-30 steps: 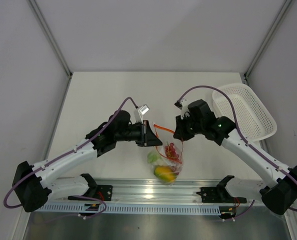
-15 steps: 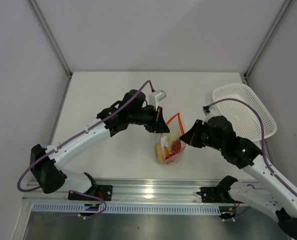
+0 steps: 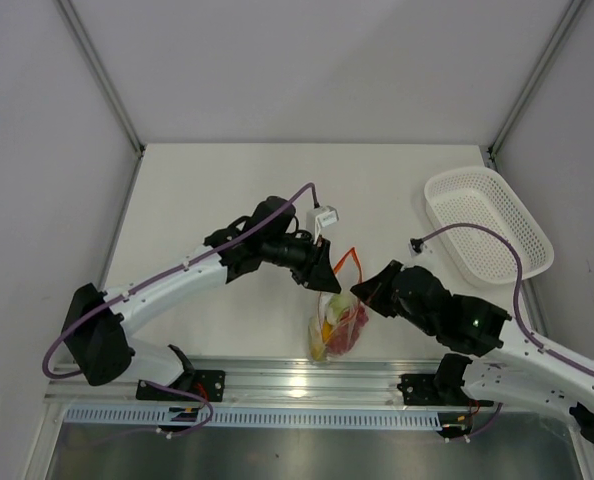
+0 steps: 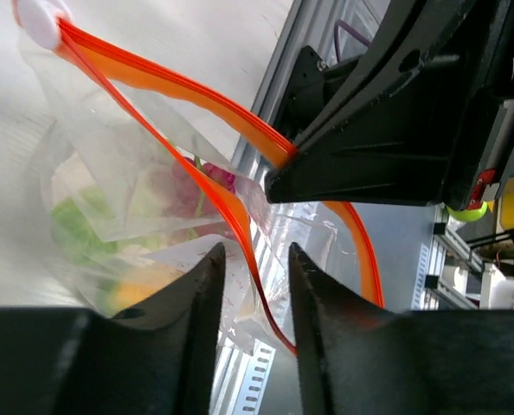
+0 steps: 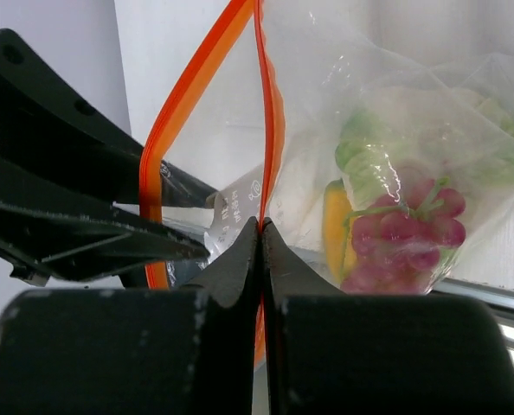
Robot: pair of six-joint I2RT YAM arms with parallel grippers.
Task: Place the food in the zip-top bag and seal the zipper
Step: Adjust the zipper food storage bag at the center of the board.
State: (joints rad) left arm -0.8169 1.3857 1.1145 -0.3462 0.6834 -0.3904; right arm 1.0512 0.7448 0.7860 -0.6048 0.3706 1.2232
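The clear zip-top bag [image 3: 337, 322] hangs between my two grippers near the table's front edge. The food lies in its bottom: a dark red grape bunch [image 5: 406, 235], a yellow-orange fruit [image 5: 333, 226], a green piece [image 5: 361, 149] and a whitish piece [image 5: 302, 203]. My right gripper [image 5: 260, 223] is shut on one side of the orange-red zipper [image 5: 271, 112]. My left gripper [image 4: 255, 251] is open, with the zipper's other strip [image 4: 231, 207] running through the gap between its fingers. The bag's mouth gapes open. In the top view the left gripper [image 3: 322, 276] and right gripper [image 3: 362, 290] flank the mouth.
A white mesh basket [image 3: 489, 228] stands at the back right. A metal rail [image 3: 307, 382] with the arm mounts runs along the near edge, just below the bag. The zipper's white slider [image 4: 39, 17] sits at the strip's far end.
The left arm has reached further right and the right arm has drawn back toward the near edge. The bag went with them and now hangs lower, with the food at its bottom.
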